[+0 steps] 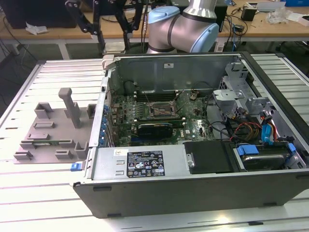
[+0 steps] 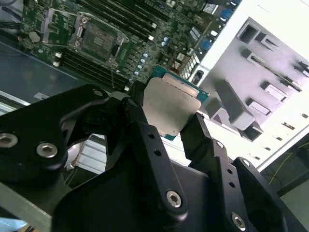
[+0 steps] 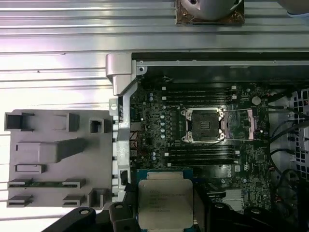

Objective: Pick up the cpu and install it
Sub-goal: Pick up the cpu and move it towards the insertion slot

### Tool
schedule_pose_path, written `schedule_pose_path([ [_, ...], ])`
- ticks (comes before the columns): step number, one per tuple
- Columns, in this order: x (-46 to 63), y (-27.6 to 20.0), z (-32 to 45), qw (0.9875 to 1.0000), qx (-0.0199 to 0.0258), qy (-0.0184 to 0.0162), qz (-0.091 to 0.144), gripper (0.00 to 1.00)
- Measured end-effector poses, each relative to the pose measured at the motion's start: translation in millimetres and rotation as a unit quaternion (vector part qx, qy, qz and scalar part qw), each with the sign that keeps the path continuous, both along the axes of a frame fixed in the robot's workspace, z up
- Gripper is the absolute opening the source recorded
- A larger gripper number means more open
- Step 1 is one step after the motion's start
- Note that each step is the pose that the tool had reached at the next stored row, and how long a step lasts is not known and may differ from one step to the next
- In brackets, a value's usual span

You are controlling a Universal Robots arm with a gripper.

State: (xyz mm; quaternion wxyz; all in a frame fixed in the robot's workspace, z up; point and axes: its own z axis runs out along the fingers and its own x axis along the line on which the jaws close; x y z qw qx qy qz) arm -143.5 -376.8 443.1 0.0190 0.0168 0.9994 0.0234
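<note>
The fingers (image 2: 195,135) are closed on the cpu (image 2: 171,104), one pad on each of two opposite edges. The chip's silver-grey metal lid faces the cameras in both wrist views and its green border shows around it. Holding it by the edges probably keeps the contact side underneath untouched and lets the chip hang flat, roughly level with the board below.

In the first wrist view the fingers (image 3: 120,215) carry the cpu (image 3: 165,203) over the motherboard (image 3: 159,121) inside the open computer case (image 1: 145,164). The chip is in the air and rests on nothing.

The cpu socket (image 3: 203,124) lies ahead of the fingers and lower down, a little off to one side and apart from the chip. Its metal load frame (image 3: 241,123) looks swung open beside it, which would leave the seat bare to receive the chip.

The grey plastic tray (image 3: 53,159) sits on the bench (image 1: 38,203) outside the case wall, well off to the fingers' other side.

The lift looks done, and the chip is not yet seated.
</note>
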Motion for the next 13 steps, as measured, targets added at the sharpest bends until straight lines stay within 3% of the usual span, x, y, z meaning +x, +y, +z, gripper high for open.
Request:
schedule_pose_path([
  [1, 7.3, 0.0, 0.0, 1.0000, 0.0000, 0.0000, 0.000, 0.55],
  [6, 20.9, 0.0, 0.0, 1.0000, 0.0000, 0.0000, 0.000, 0.55],
  [10, 21.3, 0.1, -2.3, 1.0000, 0.0000, 0.0000, 0.000, 0.55],
  [13, 22.3, 0.0, -12.2, 1.0000, 0.0000, 0.0000, 0.000, 0.55],
])
